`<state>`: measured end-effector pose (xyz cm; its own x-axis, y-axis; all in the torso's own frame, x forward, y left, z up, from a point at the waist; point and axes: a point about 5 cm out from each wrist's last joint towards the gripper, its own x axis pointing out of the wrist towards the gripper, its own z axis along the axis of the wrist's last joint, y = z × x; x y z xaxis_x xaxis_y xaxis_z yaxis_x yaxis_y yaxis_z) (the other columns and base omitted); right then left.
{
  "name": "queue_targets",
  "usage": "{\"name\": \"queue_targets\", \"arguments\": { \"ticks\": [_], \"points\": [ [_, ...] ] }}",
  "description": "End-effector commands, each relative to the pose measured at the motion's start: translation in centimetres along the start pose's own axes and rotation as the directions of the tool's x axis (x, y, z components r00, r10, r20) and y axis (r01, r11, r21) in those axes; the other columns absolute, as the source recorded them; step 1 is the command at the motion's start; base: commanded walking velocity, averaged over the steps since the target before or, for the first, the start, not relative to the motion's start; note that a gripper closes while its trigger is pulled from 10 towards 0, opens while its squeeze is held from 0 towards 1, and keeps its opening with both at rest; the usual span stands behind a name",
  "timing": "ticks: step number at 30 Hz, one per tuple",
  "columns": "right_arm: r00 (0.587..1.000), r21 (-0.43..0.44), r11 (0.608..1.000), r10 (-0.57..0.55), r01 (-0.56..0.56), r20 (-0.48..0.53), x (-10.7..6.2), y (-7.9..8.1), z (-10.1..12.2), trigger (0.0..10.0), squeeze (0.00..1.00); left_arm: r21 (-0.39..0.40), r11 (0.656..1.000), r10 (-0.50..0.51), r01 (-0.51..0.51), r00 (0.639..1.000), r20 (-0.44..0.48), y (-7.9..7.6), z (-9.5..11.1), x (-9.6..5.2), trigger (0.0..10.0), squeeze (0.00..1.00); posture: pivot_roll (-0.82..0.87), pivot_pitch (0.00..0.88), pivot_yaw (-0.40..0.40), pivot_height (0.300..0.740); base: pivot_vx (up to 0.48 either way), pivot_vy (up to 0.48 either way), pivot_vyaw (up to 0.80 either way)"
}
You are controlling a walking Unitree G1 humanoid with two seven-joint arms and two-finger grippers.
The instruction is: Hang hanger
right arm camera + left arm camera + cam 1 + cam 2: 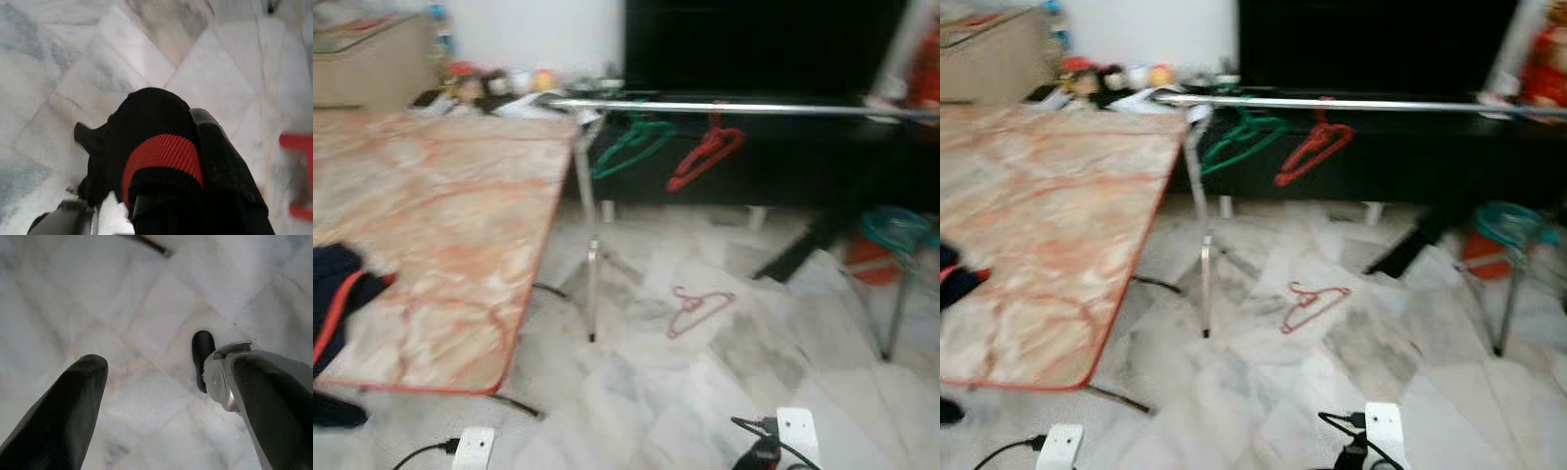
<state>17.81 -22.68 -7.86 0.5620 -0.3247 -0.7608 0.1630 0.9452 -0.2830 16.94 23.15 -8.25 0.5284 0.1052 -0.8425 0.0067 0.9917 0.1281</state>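
While the head views are blurred, no brand, label or writing can be read anywhere. Going L to R: a dark garment w/ a red stripe (337, 294) lies crumpled on the near left corner of the table (440, 225), whose top is glossy pink-veined marble pattern w/ a thin red edge and rounded corner. Behind the table's far end sits a clutter of small toys (494, 83), too soft to make out. Near the table's front corner shows the left gripper's white mount w/ a black cord.

Next comes the clothes rack (724, 108), a thin shiny metal rail on slim metal legs, running across in front of a black cabinet (764, 59). On the rail hang a green hanger (631, 142) and, just beside it, a red hanger (705, 155), both thin plastic. Below the rail, on the pale grey-veined marble floor (656, 392), lies the pink hanger (697, 308), thin wire-like, flat on the tiles, apart from the rack leg. Nearer, the right gripper's white mount (798, 431) w/ black cable. Far R, a teal basket (899, 230) over something orange.

Left gripper (166, 396) hangs over bare floor, its black ribbed fingers (68, 406) spread apart, nothing between. Right gripper (166, 196) holds a black knit garment w/ a red band, its fingers closed on it.
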Motion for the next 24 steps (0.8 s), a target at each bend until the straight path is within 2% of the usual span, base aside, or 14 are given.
{"name": "queue_targets", "arguments": {
  "ticks": [1,6,11,19,24],
  "points": [
    [1.000,0.011,1.000,0.011,-0.011,0.024,0.05,0.60,0.81,10.0,0.00,0.024,1.000,0.004,-0.003,1.000,-0.020,0.28,-0.39,-0.08,10.0,0.00,-0.11,0.000,-0.044,0.740,0.000,0.000,0.80],
    [1.000,0.013,1.000,0.015,-0.015,0.022,0.05,0.63,0.79,10.0,0.00,0.024,1.000,0.004,-0.003,1.000,-0.019,0.29,-0.38,-0.08,10.0,0.00,-0.10,0.000,-0.044,0.740,0.000,0.000,0.80],
    [1.000,0.013,1.000,0.018,-0.019,0.019,0.06,0.61,0.77,10.0,0.00,0.023,1.000,0.003,-0.003,1.000,-0.019,0.27,-0.39,-0.08,10.0,0.00,-0.10,0.000,-0.045,0.740,0.000,0.000,0.45],
    [1.000,0.009,1.000,0.018,-0.019,0.018,0.06,0.55,0.73,10.0,0.00,0.021,1.000,0.002,-0.002,1.000,-0.019,0.22,-0.42,-0.08,10.0,0.00,-0.10,0.000,-0.047,0.740,0.000,0.000,0.80],
    [1.000,0.015,1.000,0.025,-0.026,0.013,0.06,0.57,0.67,10.0,0.00,0.022,1.000,0.001,0.000,1.000,-0.020,0.20,-0.44,-0.08,10.0,0.00,-0.11,0.000,-0.047,0.740,0.000,0.000,0.22]
  ]
}}
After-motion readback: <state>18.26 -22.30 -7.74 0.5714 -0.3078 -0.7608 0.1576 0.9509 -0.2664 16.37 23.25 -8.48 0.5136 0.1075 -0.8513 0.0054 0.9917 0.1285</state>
